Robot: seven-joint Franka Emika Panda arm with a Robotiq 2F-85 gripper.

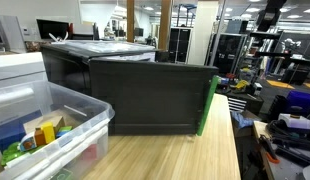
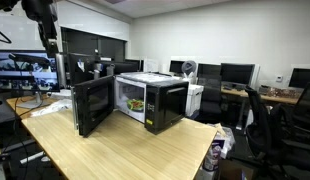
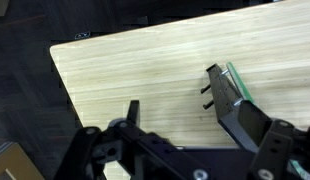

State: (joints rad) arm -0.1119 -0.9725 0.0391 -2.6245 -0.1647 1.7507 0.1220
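in an exterior view a black microwave stands on a pale wooden table, its door swung wide open to the left. something yellow and green sits inside the lit cavity. the arm hangs high at the upper left, its gripper pointing down, well apart from the microwave. monitors line the desks behind, and a black chair stands at the right.
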